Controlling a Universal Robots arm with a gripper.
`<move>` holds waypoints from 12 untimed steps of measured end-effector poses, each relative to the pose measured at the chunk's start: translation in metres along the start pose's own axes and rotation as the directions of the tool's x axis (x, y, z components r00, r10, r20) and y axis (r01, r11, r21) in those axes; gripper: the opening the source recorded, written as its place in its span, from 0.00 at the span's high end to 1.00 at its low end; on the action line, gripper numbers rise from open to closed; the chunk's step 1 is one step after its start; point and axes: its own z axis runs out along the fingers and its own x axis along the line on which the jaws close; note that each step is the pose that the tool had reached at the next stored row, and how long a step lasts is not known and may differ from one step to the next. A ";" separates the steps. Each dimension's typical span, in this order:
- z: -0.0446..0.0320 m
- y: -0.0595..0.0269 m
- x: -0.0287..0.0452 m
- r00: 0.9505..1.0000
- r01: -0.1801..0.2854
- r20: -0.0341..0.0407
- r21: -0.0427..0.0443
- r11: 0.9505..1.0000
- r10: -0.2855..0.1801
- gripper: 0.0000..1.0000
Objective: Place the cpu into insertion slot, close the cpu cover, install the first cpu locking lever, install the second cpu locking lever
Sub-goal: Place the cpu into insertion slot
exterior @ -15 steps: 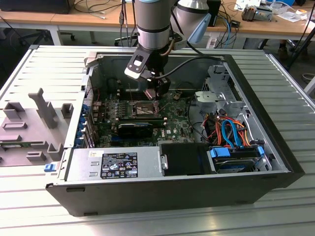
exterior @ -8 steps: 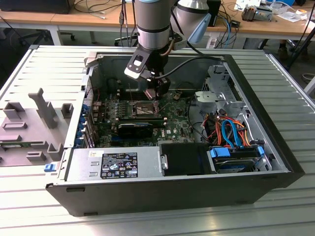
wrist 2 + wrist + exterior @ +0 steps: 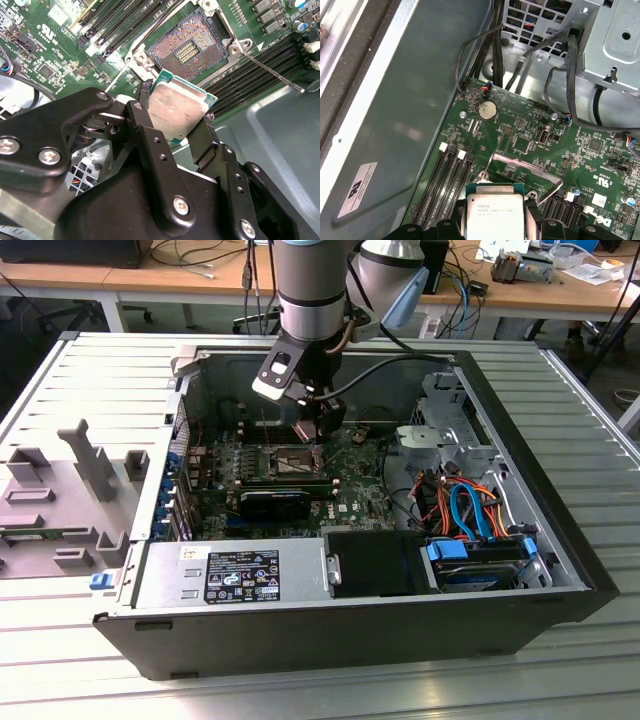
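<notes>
Silver table [image 3: 100, 370], desks [image 3: 150, 278]; cpu [image 3: 176, 109] in claw [image 3: 174, 121]

A ribbed metal surface [image 3: 90, 370] stretches out on every side, pale and evenly lit. Behind it stand long wooden desks [image 3: 120, 280] with cables [image 3: 466, 302] trailing off them, over a dark floor [image 3: 40, 325].

Power supply label [image 3: 243, 577]: print illegible.
</notes>
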 end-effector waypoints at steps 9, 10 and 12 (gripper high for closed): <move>0.0001 0.0000 0.0000 1.000 -0.010 0.001 0.000 1.000 0.010 0.45; 0.0001 0.0000 0.0000 1.000 -0.012 0.001 0.000 1.000 0.012 0.45; 0.0001 0.0000 0.0000 1.000 -0.014 0.001 0.000 1.000 0.014 0.45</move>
